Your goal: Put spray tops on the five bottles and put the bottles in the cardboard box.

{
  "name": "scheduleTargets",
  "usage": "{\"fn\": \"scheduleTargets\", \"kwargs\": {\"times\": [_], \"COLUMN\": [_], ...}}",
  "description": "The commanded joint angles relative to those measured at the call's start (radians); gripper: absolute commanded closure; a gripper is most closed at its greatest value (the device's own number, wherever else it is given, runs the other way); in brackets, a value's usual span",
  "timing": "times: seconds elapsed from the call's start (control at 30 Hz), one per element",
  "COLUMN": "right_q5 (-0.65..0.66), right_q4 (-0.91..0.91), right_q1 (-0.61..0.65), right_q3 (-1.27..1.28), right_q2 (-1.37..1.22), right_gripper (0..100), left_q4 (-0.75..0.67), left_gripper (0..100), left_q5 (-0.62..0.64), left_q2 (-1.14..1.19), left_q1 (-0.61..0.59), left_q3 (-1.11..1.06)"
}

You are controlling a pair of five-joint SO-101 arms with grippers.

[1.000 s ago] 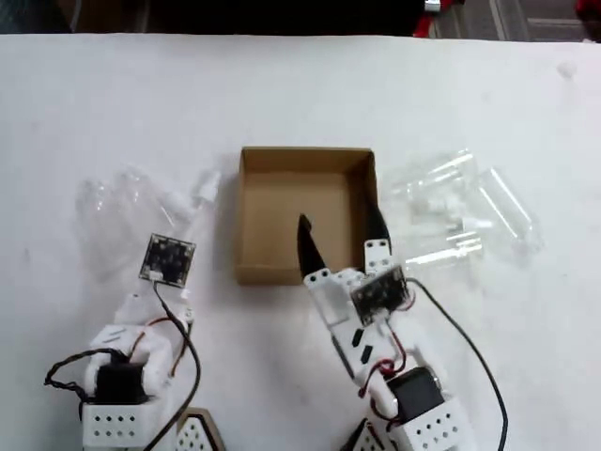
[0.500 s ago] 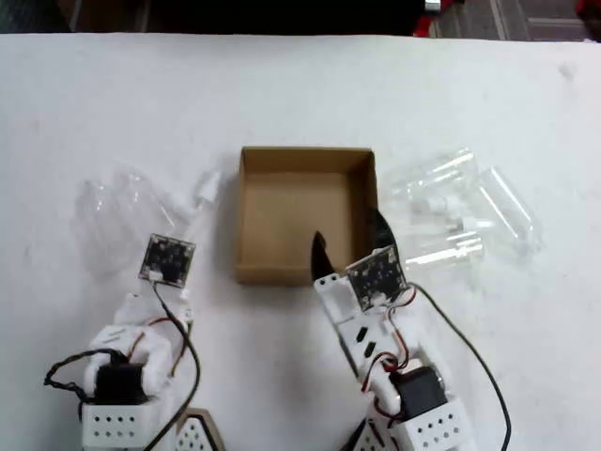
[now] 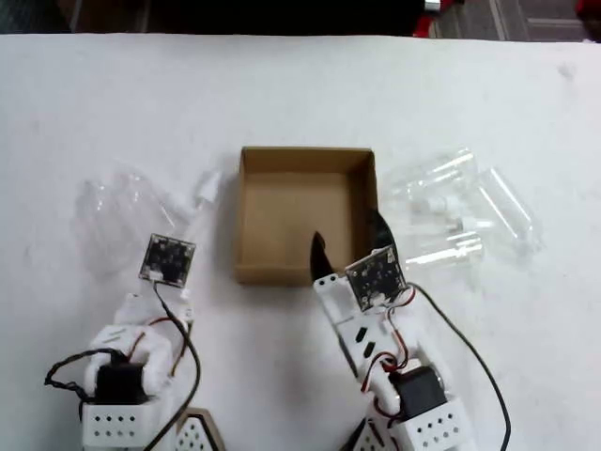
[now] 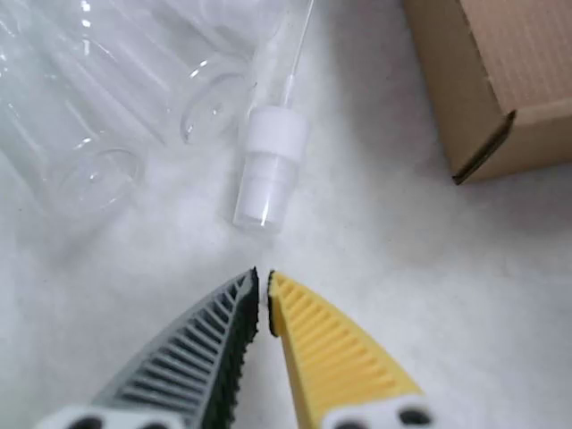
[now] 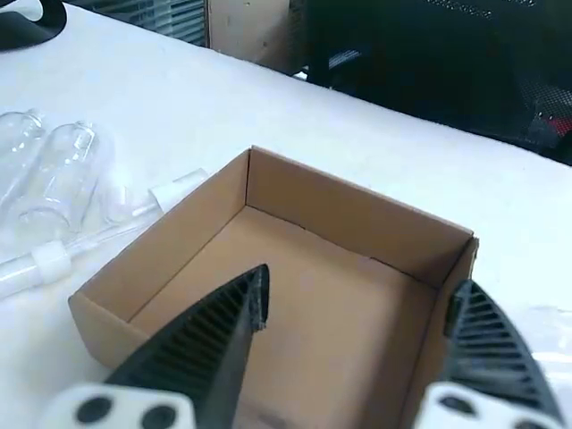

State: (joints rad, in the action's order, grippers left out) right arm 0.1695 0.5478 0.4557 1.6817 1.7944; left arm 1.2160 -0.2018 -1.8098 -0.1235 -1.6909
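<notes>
While the open brown cardboard box (image 3: 282,211) sits mid-way across the white table (image 3: 282,85), clear plastic bottles (image 3: 117,202) lie on their sides in clusters off its left and right walls. A white spray top (image 4: 268,174) lies beside the left cluster, just ahead of the left gripper (image 4: 262,290), whose fingers press together. The right gripper (image 5: 357,299) is spread wide, straddling the box's near right corner.

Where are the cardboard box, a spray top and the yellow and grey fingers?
cardboard box (image 3: 282,221): high view, on its bare floor.
spray top (image 4: 268,172): left wrist view, on its white collar.
fingers (image 4: 332,350): left wrist view, on the yellow one's ribbed face.
</notes>
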Motion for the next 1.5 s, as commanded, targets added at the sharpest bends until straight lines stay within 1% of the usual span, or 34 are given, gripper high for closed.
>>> {"fn": "scheduleTargets", "kwargs": {"times": [0.0,0.17,0.5,0.57,0.73,0.83,0.97,1.17,1.23,1.37,1.47], "right_q5": [-0.009,-0.009,-0.009,-0.009,-0.009,-0.008,-0.003,-0.003,-0.003,-0.003,-0.002], "right_q4": [0.027,0.028,0.028,0.028,0.028,0.028,0.028,0.028,0.028,0.028,0.028], "right_q1": [-0.013,-0.016,-0.019,-0.019,-0.019,-0.021,-0.021,-0.021,-0.021,-0.021,-0.021], "right_q3": [0.008,0.008,0.008,0.008,0.008,0.008,0.008,0.008,0.008,0.008,0.008], "right_q2": [0.002,0.002,0.002,0.002,0.002,0.002,0.002,0.002,0.001,0.001,0.001], "right_gripper": [70.5,70.7,70.7,70.7,70.7,70.7,70.7,70.7,70.7,70.7,70.7], "left_q4": [0.009,0.061,0.058,0.058,0.058,0.066,0.068,0.028,-0.003,-0.054,-0.061], "left_gripper": [97,98,98,98,98,98,98,97,97,97,97], "left_q5": [0.014,0.015,0.006,0.005,0.008,0.008,0.006,0.005,-0.038,-0.189,-0.288], "left_q2": [0.002,0.002,0.001,0.001,0.001,0.001,0.001,0.001,0.001,0.001,0.001], "left_q1": [-0.004,-0.004,-0.016,-0.062,-0.283,-0.367,-0.421,-0.427,-0.427,-0.426,-0.427], "left_q3": [-0.002,-0.002,0.008,0.069,0.342,0.479,0.512,0.473,0.468,0.468,0.468]}}
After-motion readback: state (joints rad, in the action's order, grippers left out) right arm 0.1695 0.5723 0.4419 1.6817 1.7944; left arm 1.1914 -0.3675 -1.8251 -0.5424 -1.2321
